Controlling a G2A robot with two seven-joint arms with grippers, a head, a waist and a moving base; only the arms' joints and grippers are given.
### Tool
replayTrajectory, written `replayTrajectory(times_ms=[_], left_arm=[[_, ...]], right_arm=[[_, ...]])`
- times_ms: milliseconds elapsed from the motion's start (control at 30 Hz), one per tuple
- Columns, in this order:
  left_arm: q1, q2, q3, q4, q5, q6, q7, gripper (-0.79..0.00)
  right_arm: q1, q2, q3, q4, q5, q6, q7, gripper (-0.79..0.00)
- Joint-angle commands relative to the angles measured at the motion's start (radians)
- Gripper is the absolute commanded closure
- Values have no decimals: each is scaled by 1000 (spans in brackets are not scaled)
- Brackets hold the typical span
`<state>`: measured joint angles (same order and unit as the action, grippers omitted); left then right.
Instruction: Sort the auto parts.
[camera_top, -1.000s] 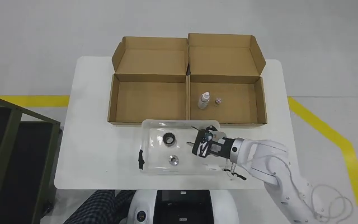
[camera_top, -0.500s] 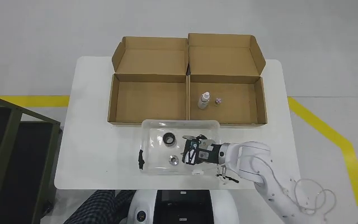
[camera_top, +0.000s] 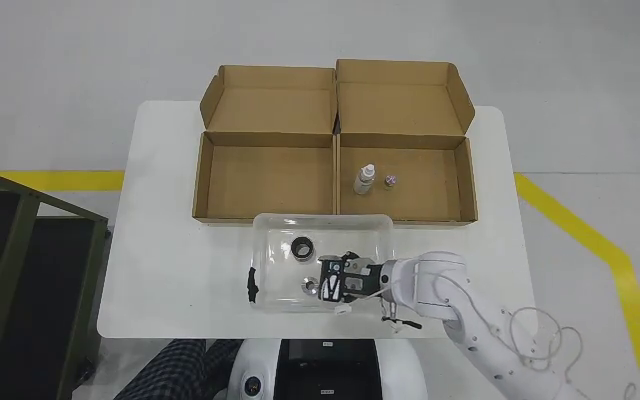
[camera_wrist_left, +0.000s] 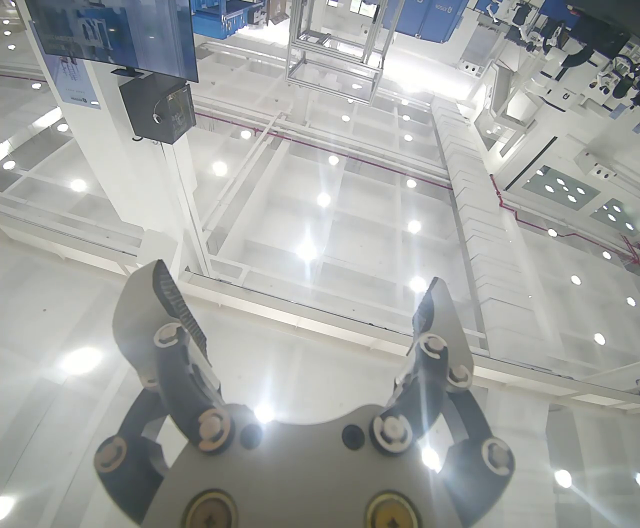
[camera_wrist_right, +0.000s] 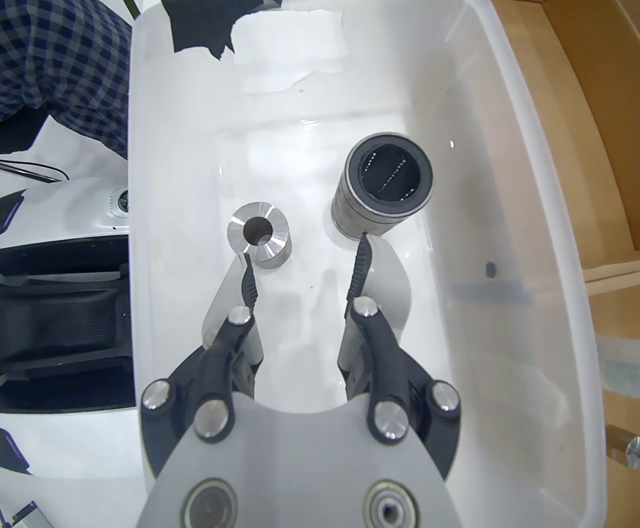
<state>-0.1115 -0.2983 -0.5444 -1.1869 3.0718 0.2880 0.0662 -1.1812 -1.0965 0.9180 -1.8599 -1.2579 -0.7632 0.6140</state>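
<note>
A clear plastic bin (camera_top: 375, 225) (camera_wrist_right: 530, 165) sits at the table's front. Inside it stand a small silver bushing (camera_top: 313, 288) (camera_wrist_right: 259, 235) and a larger black-ended linear bearing (camera_top: 302, 246) (camera_wrist_right: 382, 182). My right gripper (camera_top: 325, 282) (camera_wrist_right: 305, 255) is open inside the bin, still well above its floor, its tips just short of both parts, with nothing between the fingers. One fingertip (camera_wrist_right: 246, 267) is next to the bushing, the other close to the bearing. My left gripper (camera_wrist_left: 300, 310) is open and points up at the ceiling, holding nothing.
Two open cardboard boxes stand behind the bin: the left box (camera_top: 265, 180) and the right box (camera_top: 440, 185), which holds a small white bottle (camera_top: 364, 179) and a tiny part (camera_top: 390, 180). A black scrap (camera_top: 252, 283) hangs on the bin's left rim.
My right gripper has moved left across the bin, from its right side to just beside the silver bushing. The parts have not moved.
</note>
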Motion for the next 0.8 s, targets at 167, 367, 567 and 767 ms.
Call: replayTrajectory(times_ms=[167, 367, 567, 767], left_arm=[[0, 0, 0, 0, 0, 0, 0, -785], [0, 0, 0, 0, 0, 0, 0, -785], [0, 0, 0, 0, 0, 0, 0, -785], [0, 0, 0, 0, 0, 0, 0, -785]], right_arm=[[32, -6, -29, 43, 34, -22, 16, -366], [57, -12, -51, 70, 59, -30, 21, -369], [84, -20, -82, 100, 84, -41, 22, -369], [104, -26, -107, 122, 99, -42, 19, -369]])
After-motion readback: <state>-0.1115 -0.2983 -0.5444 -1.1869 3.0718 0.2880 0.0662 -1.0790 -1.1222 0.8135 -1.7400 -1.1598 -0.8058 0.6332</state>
